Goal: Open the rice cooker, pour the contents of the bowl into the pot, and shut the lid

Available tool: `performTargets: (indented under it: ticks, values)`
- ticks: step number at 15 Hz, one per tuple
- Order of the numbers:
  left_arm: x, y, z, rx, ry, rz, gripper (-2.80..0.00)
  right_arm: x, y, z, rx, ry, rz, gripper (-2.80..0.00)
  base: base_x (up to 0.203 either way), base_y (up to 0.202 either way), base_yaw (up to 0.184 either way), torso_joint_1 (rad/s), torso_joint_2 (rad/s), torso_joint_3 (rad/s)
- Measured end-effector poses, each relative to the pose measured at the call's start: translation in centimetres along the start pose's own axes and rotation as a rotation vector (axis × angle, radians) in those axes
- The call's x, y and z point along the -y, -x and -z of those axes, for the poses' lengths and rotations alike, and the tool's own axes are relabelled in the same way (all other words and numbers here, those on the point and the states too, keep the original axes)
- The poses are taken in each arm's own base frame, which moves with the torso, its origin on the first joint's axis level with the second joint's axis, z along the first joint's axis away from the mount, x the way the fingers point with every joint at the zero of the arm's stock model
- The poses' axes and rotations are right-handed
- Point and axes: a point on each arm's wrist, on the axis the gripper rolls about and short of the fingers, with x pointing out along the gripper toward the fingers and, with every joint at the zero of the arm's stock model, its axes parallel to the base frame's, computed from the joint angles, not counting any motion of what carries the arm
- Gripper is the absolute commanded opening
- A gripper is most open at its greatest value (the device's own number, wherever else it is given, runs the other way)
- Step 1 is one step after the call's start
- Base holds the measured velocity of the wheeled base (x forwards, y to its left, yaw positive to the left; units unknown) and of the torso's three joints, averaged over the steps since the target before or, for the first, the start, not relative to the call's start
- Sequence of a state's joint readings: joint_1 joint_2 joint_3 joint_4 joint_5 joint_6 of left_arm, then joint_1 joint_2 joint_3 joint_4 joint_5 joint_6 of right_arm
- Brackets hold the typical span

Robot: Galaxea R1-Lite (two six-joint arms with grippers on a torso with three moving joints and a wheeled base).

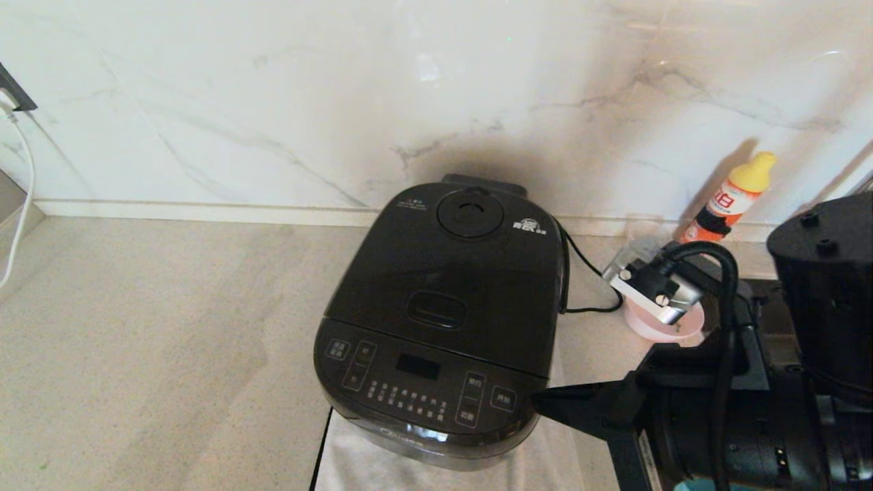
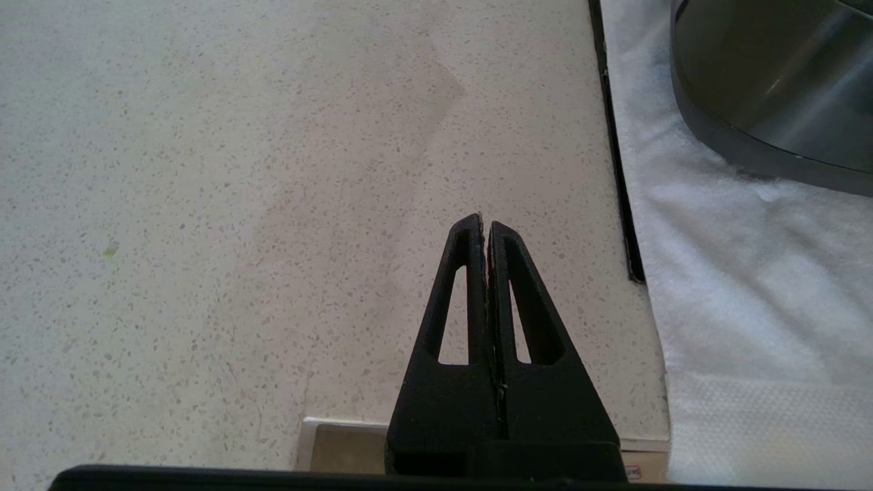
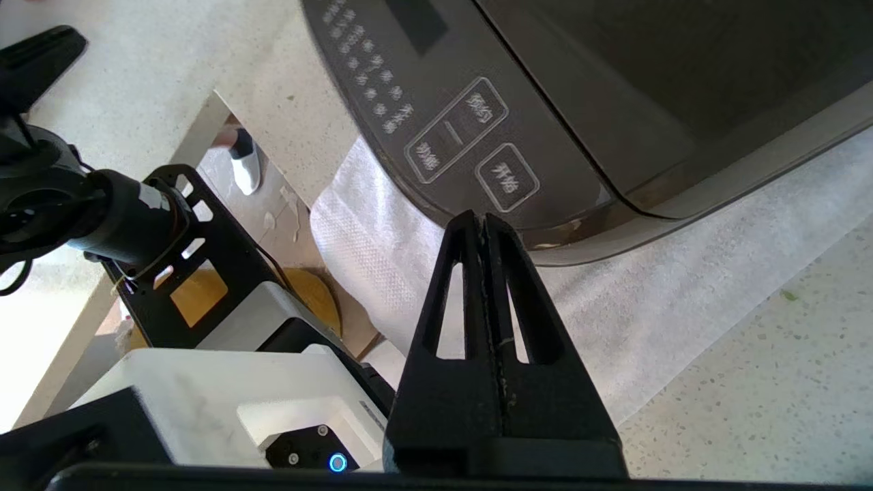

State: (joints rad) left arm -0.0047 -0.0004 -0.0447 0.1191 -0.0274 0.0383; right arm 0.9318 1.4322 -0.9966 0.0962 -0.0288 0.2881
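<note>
Two hands clenched, empty; right hand point(image 1: 545, 402) near rice cooker point(image 1: 443, 320) front-right corner: press lid point(image 1: 450, 273) latch button point(image 1: 436, 309) squarely.

Rice cooker point(image 1: 443, 320) stands at frame centre on a cloth point(image 1: 354, 457). Bowl point(image 1: 665, 327) lies to its right, bottle point(image 1: 730, 198) beyond at upper right.
</note>
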Motion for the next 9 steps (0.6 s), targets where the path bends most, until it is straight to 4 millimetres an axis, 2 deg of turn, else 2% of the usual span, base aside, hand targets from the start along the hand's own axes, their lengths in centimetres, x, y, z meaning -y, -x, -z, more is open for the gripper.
performTargets:
  ticks: [4, 9]
  values:
    - [0.0, 0.0, 0.0, 0.0, 0.0, 0.0, -2.8, 1.2, -0.7, -0.7, -0.006, -0.034, -0.003, -2.8, 0.0, 0.0, 0.0, 0.0, 0.0, 0.0]
    - [0.0, 0.0, 0.0, 0.0, 0.0, 0.0, -2.8, 1.6, -1.9, -0.7, -0.028, -0.042, 0.007, -2.8, 0.0, 0.0, 0.0, 0.0, 0.0, 0.0]
